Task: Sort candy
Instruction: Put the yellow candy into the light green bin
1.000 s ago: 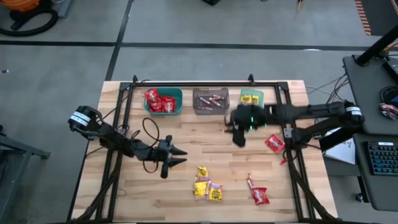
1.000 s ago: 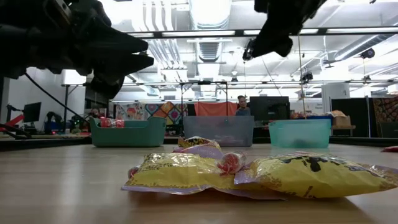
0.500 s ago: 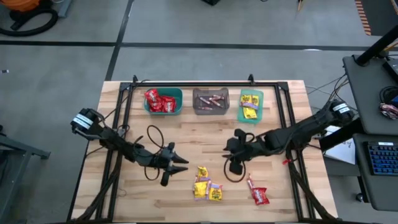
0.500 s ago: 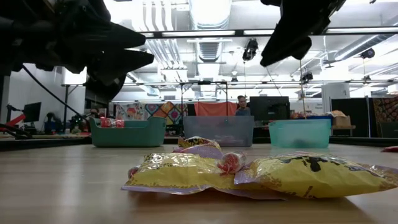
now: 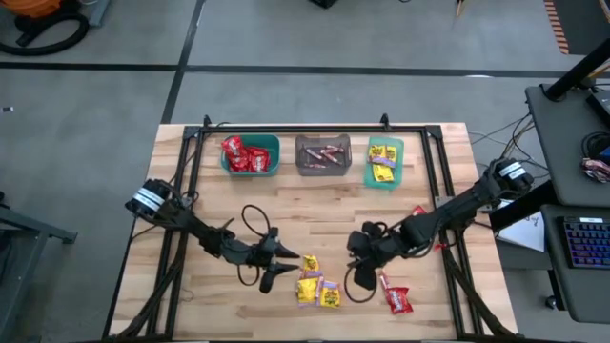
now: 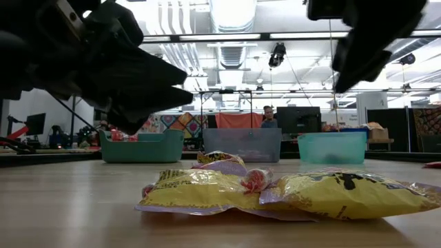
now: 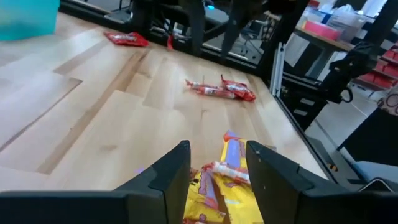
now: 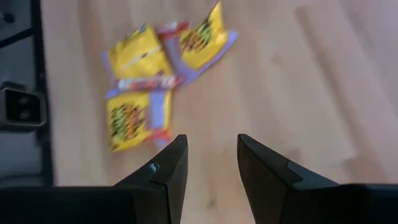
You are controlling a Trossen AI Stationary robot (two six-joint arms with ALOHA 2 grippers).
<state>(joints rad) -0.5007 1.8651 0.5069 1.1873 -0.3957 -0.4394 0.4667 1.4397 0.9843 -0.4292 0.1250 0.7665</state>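
On the table's (image 5: pixel 200 195) left side, the left arm reaches low and slantwise toward the middle front, its hand (image 5: pixel 282 264) spread to a narrow gap, holding nothing, just beside the heap of yellow packets (image 5: pixel 317 288); its wrist view looks between both fingers (image 7: pixel 169 180) onto that heap (image 7: pixel 217 193), with a pinkish stick (image 7: pixel 231 172) lying across it. Along the far edge stand three bins: a teal one (image 5: pixel 251 154) with red packets, a grey one (image 5: pixel 321 154) with pinkish sticks, a green one (image 5: pixel 385 161) with yellow packets. Farther right, the right arm stretches in from the table's right edge, bent low, its hand (image 5: pixel 360 255) parted and empty above bare wood between the yellow heap and a red packet (image 5: pixel 396 299). Another red packet (image 5: pixel 419 211) lies near the right rail.
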